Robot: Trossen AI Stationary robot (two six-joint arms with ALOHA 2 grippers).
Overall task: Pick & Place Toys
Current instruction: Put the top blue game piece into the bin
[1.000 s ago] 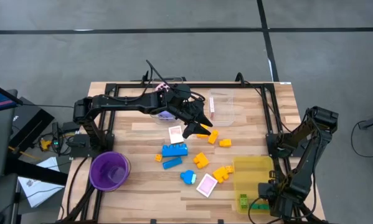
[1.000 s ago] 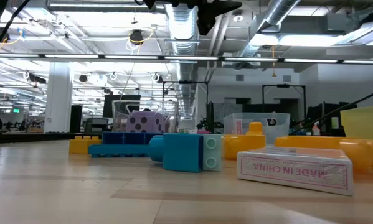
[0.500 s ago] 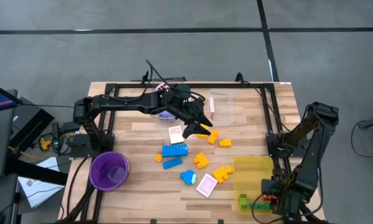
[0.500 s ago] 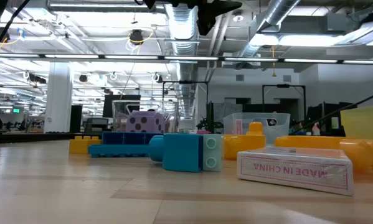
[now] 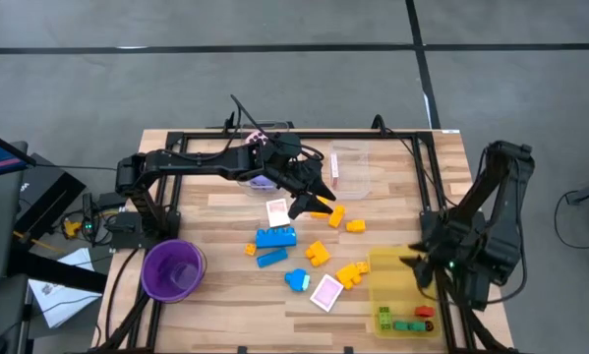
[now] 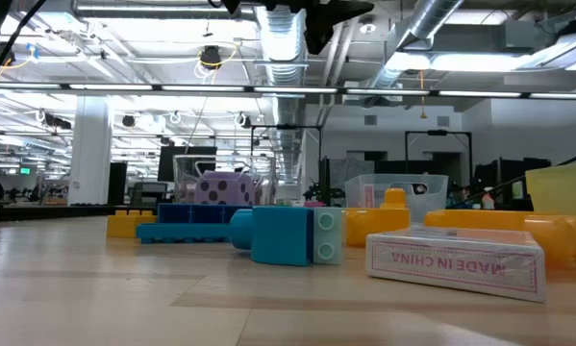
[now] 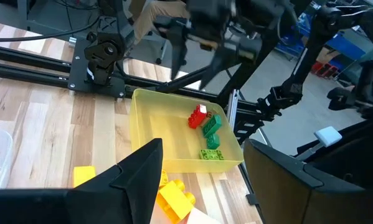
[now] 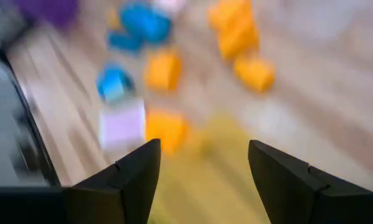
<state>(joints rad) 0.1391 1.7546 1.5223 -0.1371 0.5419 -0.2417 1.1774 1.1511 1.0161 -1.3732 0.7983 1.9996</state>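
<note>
Toys lie scattered mid-bench: a blue block [image 5: 275,238], a smaller blue piece [image 5: 296,280], yellow blocks [image 5: 351,272], orange blocks [image 5: 318,254], and two flat pink-white cards [image 5: 326,292] [image 5: 277,210]. A few green and red pieces [image 5: 404,322] sit in the near end of the yellow tray [image 5: 392,267].

Right gripper [image 5: 409,262]: fingers [image 8: 129,180] spread apart, nothing between them, poised above the tray's edge. The arm rises from its base at the bench's right side, elbow folded high, wrist turned in toward the toys. Its wrist view is smeared; only blue, orange, pink, yellow and purple patches on wood read through.

Left gripper [image 5: 309,200]: fingers [image 7: 133,177] parted with an empty gap, hanging over the yellow and orange pieces just beside the upper card. The arm stretches nearly flat from its base at the left, across the bench's far half, with the wrist dipped down.

Left wrist view shows the tray's inside, with a red piece [image 7: 197,116] touching green ones [image 7: 210,127], and the right arm's dark links above the tray's far rim.

Low view shows no gripper, only the left arm's dark links at the top. It shows a purple dotted die [image 6: 222,186] inside a clear box [image 6: 184,179], a card's edge printed MADE IN CHINA [image 6: 455,259], and a second clear box [image 6: 395,191] behind. The purple cup [image 5: 173,268] stands at the bench's near left.
</note>
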